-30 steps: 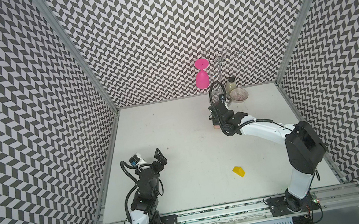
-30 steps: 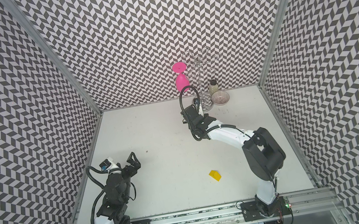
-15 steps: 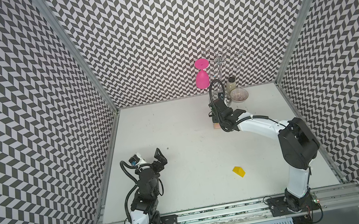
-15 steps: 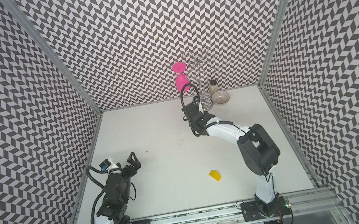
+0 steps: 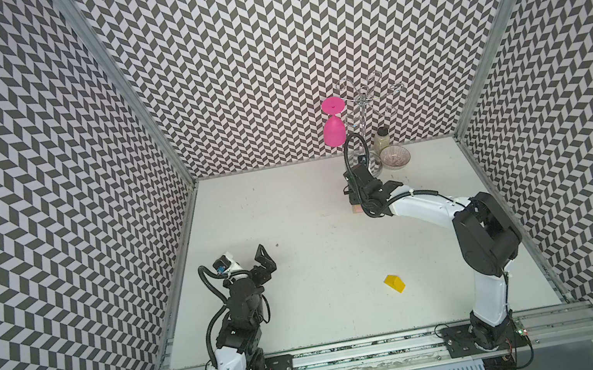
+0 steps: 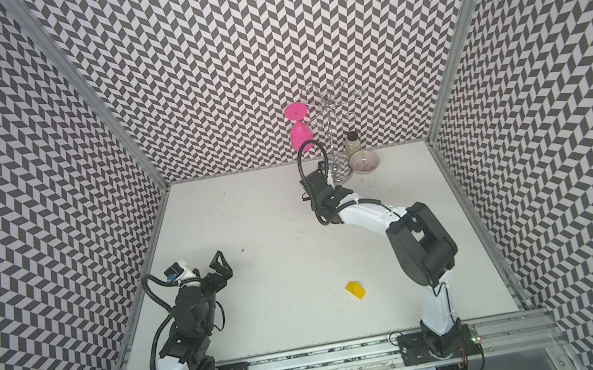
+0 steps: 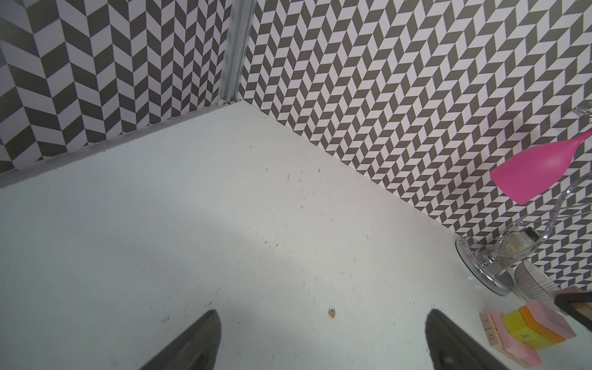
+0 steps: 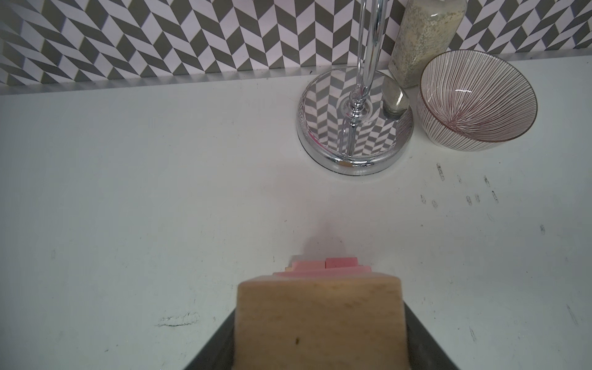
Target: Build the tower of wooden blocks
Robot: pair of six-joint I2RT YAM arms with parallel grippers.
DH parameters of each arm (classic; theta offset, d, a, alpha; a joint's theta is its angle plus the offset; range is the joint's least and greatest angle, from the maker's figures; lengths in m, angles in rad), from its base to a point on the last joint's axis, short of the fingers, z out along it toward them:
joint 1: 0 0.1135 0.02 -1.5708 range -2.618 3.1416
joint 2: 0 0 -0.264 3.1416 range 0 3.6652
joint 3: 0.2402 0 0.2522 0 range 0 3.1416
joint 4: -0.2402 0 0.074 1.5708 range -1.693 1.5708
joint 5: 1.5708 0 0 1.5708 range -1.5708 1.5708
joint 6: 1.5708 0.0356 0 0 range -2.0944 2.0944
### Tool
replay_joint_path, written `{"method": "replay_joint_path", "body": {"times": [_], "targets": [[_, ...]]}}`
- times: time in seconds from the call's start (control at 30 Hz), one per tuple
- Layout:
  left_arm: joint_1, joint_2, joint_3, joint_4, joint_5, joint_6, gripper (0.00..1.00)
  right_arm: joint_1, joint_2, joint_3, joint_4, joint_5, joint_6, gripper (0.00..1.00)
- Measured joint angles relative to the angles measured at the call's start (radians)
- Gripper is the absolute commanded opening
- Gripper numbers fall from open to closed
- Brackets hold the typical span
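Overhead, the white table (image 5: 291,211) is boxed on three sides by walls (image 5: 265,57) papered in a black-and-white zigzag. A metal rail (image 5: 356,359) carrying both arm bases closes the near edge. Bare tabletop runs across the left half and the middle, marked only by faint scuffs.

The clutter sits in the far right corner. A chrome stand (image 5: 365,129) has a pink goblet (image 5: 334,126) hanging upside down from it. A jar (image 5: 381,139) stands just behind its round base, and a striped bowl (image 5: 395,156) sits just beside it. The tower (image 7: 525,333) stands near that base, with a strip of bare table between them. In the left wrist view it shows tan bars at the bottom, then pink, yellow, orange and pink layers. The yellow roof piece (image 5: 394,283) lies alone on the table toward the near right, well apart from the tower, and shows in both top views.

The left gripper (image 7: 322,315) hangs low near the left wall, its jaws spread wide with nothing between them, pointing over the bare table. The right gripper (image 8: 320,349) reaches out to the tower and is clamped on a tan block (image 8: 320,307), one dark jaw pressed to each side. The block sits directly over the tower and hides most of it, so only the pink bars (image 8: 323,266) peek out beyond its far edge. Whether the block already touches the top layer cannot be told.
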Motion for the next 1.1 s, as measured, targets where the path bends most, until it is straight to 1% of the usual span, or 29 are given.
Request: {"method": "replay_joint_path", "body": {"times": [1.1], "targets": [[0.000, 0.000, 0.000, 0.000, 0.000, 0.000, 1.00, -0.013, 0.030, 0.014, 0.006, -0.030, -0.007, 0.35]]}}
